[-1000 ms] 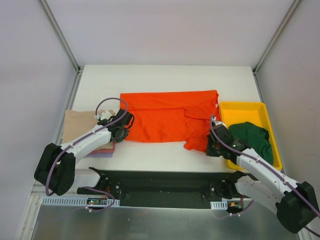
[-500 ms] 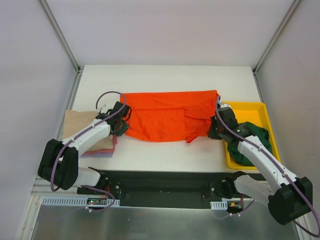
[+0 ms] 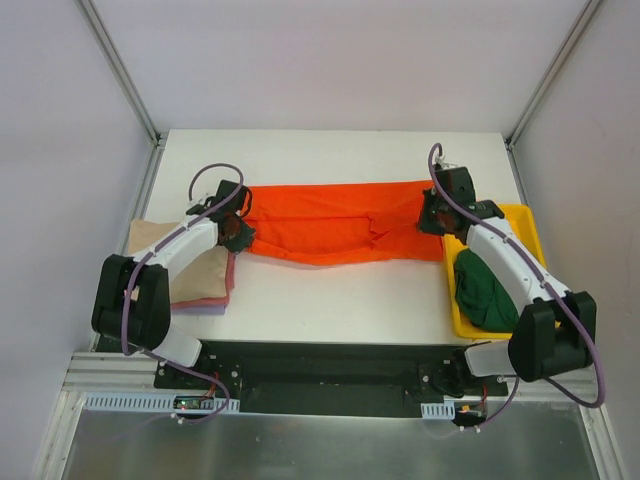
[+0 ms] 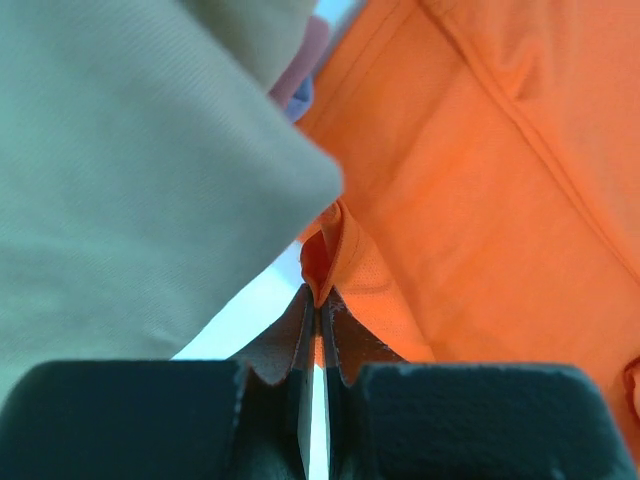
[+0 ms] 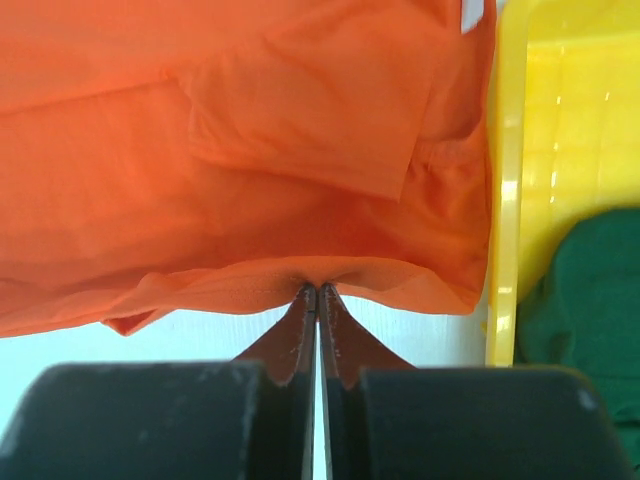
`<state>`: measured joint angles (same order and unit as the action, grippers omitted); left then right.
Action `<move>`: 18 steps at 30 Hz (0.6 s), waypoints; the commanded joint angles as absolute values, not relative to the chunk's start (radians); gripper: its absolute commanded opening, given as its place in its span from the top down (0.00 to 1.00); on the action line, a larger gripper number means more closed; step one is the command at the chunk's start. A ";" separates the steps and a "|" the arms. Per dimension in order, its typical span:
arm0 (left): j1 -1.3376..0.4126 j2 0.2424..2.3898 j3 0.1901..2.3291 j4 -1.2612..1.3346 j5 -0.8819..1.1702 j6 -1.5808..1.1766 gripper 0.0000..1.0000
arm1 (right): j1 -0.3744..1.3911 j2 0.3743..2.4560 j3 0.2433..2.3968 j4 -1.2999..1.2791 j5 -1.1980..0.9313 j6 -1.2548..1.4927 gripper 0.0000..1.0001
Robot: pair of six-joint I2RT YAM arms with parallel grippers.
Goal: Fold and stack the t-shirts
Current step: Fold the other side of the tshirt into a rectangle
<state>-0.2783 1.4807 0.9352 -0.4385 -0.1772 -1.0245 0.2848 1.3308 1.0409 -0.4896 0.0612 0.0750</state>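
Leftmost, beside the folded tan t-shirt [image 3: 205, 280], our left hand [image 4: 318, 300] is pinched closed on a hem of the orange-red t-shirt [image 3: 330, 225], which spans the middle of the desk [image 3: 330, 300]. Our right hand [image 5: 317, 292] clamps its right-end hem, just beside the yellow tray [image 3: 528, 230] holding the dark green t-shirt [image 3: 485, 290]. We judge the cloth light and limp, sagging between grips; hems and corners suit holding best.

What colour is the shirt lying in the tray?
The shirt is dark green, clearest from the top camera.
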 commanded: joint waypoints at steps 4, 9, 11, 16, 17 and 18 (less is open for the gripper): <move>-0.247 1.574 1.051 -0.439 -0.112 -0.957 1.00 | 0.239 1.488 1.230 -0.457 0.032 0.008 1.00; -0.229 1.623 1.088 -0.439 -0.120 -0.953 1.00 | 0.227 1.589 1.324 -0.466 0.040 -0.041 1.00; -0.221 1.640 1.100 -0.439 -0.121 -0.953 1.00 | 0.227 1.617 1.348 -0.477 0.040 -0.044 1.00; -0.209 1.672 1.138 -0.439 -0.132 -0.954 1.00 | 0.225 1.640 1.358 -0.453 0.046 -0.057 1.00; -0.204 1.681 1.146 -0.440 -0.127 -0.956 1.00 | 0.224 1.643 1.359 -0.448 0.051 -0.060 1.00; -0.199 1.690 1.153 -0.442 -0.123 -0.960 1.00 | 0.225 1.646 1.364 -0.446 0.051 -0.064 1.00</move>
<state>-0.2199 1.6653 1.0996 -0.4309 -0.1204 -0.9749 0.2306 1.6417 1.3090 -0.4747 0.0444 -0.0319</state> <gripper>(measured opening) 0.008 0.008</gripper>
